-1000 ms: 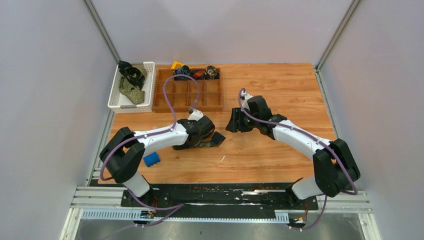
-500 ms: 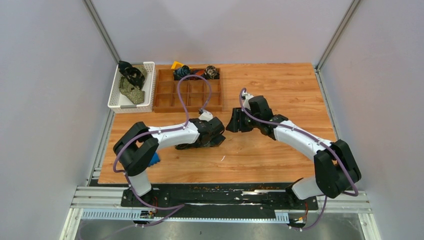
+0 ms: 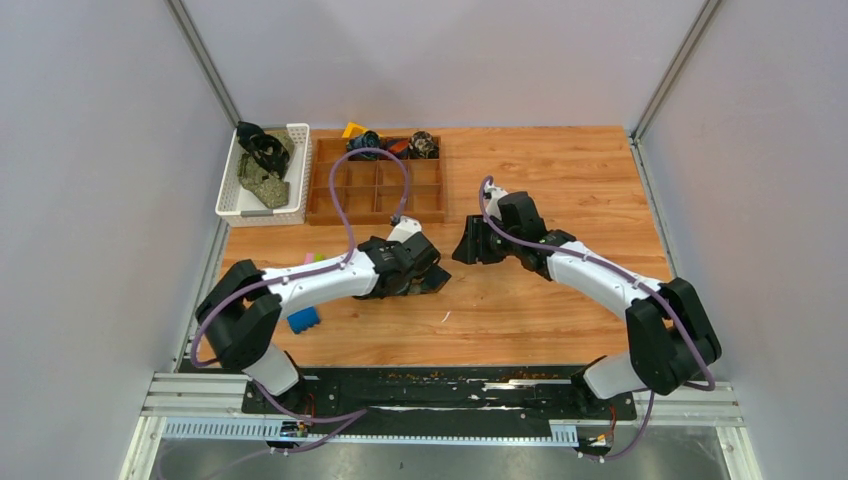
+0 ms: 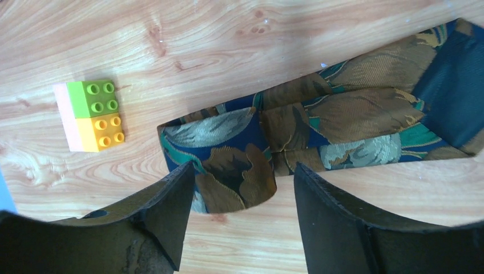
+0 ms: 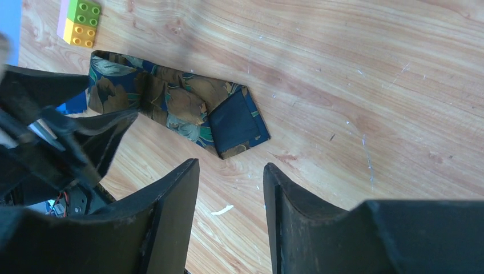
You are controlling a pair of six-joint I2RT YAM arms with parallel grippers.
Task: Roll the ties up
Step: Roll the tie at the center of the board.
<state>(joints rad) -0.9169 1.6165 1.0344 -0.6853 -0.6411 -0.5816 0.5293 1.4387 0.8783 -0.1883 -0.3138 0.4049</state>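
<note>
- The left arm has swung its elbow back toward the near-left corner. The left end effector is released, its fingers spread over the folded end of the tie.
- The tie lies flat mid-worktop, with bare wood running to the right edge.
- The right end effector hovers released and empty beside the tie's dark-lined tip.
- A green-and-orange block sits near the fold, and a blue block lies by the left arm.
- The compartment tray and white basket stand side by side, back left.

Light wood-grain table, kinda busy. A folded navy-and-brown leafy tie lies flat mid-table, with a green-and-orange block stack near its end and a blue block toward the front. A white basket and a wooden divider tray sit side by side back left.
</note>
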